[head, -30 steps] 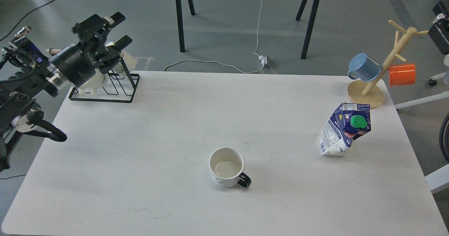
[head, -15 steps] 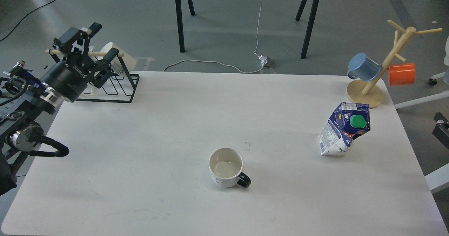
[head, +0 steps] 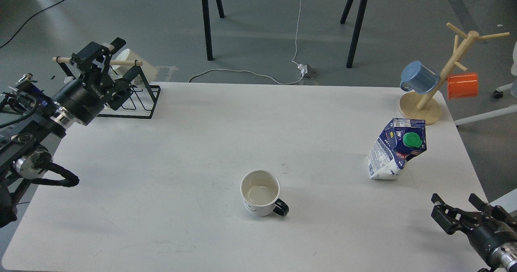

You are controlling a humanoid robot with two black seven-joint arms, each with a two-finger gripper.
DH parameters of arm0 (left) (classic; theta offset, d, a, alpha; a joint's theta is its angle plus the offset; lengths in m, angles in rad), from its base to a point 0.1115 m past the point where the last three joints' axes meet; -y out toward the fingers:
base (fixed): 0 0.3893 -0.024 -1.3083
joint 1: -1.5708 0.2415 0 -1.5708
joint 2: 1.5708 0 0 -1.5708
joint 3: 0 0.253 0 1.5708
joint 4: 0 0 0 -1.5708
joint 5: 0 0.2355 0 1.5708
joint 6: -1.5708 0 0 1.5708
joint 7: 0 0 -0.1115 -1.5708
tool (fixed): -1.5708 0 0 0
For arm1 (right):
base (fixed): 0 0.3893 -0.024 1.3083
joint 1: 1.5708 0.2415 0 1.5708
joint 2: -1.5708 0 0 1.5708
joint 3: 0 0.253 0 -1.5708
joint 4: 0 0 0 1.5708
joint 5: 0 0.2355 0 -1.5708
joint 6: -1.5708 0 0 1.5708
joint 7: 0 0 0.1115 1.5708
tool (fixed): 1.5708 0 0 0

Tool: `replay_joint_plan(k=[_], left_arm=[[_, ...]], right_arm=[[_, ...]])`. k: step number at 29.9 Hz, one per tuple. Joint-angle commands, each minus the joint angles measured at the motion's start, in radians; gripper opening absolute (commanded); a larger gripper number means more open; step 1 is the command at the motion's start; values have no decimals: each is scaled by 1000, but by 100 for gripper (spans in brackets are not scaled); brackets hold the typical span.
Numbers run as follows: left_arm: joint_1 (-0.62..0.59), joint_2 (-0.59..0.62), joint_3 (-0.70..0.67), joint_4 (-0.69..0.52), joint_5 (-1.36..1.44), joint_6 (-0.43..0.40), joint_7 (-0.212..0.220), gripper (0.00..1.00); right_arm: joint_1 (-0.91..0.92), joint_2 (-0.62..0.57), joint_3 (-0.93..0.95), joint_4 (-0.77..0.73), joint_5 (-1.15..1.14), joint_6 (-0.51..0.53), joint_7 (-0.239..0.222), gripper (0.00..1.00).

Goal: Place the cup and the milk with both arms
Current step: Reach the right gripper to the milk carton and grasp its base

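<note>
A white cup [head: 260, 193] with a black handle stands upright near the front middle of the white table [head: 202, 134]. A blue and white milk carton [head: 396, 149] with a green cap stands upright at the right. My left gripper [head: 121, 62] is open and empty, raised over the table's back left corner, far from the cup. My right gripper [head: 456, 202] is open and empty at the front right corner, below the carton and apart from it.
A black wire rack [head: 135, 98] with a white item and a wooden rod sits at the back left, just behind my left gripper. A wooden mug tree [head: 440, 84] holds a blue mug [head: 419, 77] and an orange mug [head: 463, 85] at the back right.
My right gripper has come into view at the front right corner. My left gripper dropped and pulled back left from a second ago, then shifted slightly right. Cup and carton have not moved.
</note>
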Motion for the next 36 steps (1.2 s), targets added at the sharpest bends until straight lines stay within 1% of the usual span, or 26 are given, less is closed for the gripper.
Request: replay_joint_plan(k=[1, 3, 8, 12, 15, 25, 36], left_arm=[[4, -1, -1, 0, 4, 0, 0, 85], [6, -1, 0, 0, 4, 0, 0, 85], [21, -1, 0, 0, 5, 0, 0, 85], [21, -11, 0, 0, 34, 0, 0, 85], [24, -11, 0, 1, 41, 0, 0, 85], [32, -11, 0, 21, 41, 0, 0, 85], [37, -13, 5, 35, 41, 0, 0, 86]], right_arm=[[6, 34, -10, 36, -18, -11, 9, 98], [15, 34, -10, 45, -26, -26, 24, 98], [95, 37, -13, 43, -52, -134, 50, 98], [143, 37, -15, 37, -61, -183, 71, 98], [187, 63, -39, 36, -78, -217, 85, 98], [241, 144, -52, 23, -136, -272, 105, 98], [282, 183, -33, 2, -139, -278, 110, 98]])
